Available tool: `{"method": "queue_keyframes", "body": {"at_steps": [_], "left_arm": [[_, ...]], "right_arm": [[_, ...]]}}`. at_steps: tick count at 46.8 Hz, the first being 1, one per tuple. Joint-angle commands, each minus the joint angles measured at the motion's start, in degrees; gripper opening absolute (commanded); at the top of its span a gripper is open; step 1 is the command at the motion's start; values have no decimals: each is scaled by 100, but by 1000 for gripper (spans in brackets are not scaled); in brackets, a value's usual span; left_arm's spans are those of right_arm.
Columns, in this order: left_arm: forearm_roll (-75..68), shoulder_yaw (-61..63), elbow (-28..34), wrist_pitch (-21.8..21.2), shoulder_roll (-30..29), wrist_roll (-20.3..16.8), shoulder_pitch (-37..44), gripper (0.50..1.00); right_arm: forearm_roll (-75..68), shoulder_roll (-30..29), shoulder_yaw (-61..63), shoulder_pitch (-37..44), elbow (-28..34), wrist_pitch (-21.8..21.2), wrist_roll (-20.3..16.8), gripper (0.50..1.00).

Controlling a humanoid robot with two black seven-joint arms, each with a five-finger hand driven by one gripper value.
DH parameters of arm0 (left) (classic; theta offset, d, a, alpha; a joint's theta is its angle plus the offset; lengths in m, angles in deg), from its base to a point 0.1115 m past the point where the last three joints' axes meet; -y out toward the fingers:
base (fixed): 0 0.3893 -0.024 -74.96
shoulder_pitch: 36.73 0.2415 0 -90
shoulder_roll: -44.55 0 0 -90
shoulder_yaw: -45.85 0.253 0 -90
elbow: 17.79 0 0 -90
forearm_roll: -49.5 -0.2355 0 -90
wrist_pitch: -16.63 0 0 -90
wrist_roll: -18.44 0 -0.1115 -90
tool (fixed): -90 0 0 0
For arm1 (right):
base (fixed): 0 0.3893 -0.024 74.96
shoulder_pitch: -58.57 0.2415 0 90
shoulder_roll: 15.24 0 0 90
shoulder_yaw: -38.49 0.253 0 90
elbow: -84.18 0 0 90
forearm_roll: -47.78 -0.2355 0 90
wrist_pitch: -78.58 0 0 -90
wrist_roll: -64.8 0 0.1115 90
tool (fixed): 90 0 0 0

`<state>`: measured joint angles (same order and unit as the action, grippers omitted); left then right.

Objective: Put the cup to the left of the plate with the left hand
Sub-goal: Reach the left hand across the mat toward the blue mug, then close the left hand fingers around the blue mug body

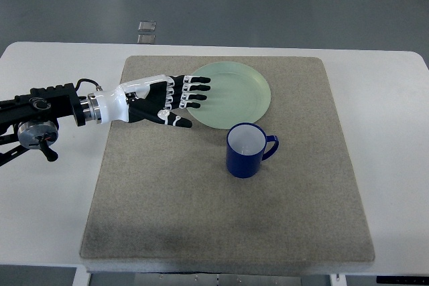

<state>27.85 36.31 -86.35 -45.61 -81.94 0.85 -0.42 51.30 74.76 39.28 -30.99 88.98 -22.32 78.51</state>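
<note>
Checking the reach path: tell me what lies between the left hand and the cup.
In the top view, only bare mat and the plate's near rim separate the left hand from the cup.

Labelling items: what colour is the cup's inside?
White inside the dark blue handled cup, clearest in the top view.

Blue cup (pixel 246 151): upright, white inside, handle pointing right (toward picture's right edge). Pale green plate (pixel 238 98): round, flat, just behind cup.

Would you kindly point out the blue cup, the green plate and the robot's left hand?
blue cup (pixel 244 160): top view, outer wall.
green plate (pixel 249 92): top view, bare right side.
left hand (pixel 163 102): top view, back of the hand.
</note>
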Motion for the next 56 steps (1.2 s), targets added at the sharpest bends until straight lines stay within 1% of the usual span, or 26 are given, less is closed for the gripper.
{"method": "queue_keyframes", "body": {"at_steps": [1, 10, 22, 29, 42, 56], "left_arm": [[-137, -4, 0, 71, 36, 1, 51, 999], [-621, -22, 61, 72, 141, -8, 148, 999], [-665, -101, 132, 28, 476, -35, 280, 999], [-656, -145, 299, 28, 678, -61, 306, 999], [-1148, -180, 431, 28, 880, -509, 438, 999], [-1245, -286, 870, 19, 1284, -509, 499, 999]], "right_arm": [[0, 0, 0, 0, -5, 0, 0, 932], [0, 0, 0, 0, 3, 0, 0, 932], [0, 0, 0, 0, -5, 0, 0, 932], [0, 0, 0, 0, -5, 0, 0, 932], [0, 0, 0, 0, 3, 0, 0, 932], [0, 0, 0, 0, 3, 0, 0, 932]]}}
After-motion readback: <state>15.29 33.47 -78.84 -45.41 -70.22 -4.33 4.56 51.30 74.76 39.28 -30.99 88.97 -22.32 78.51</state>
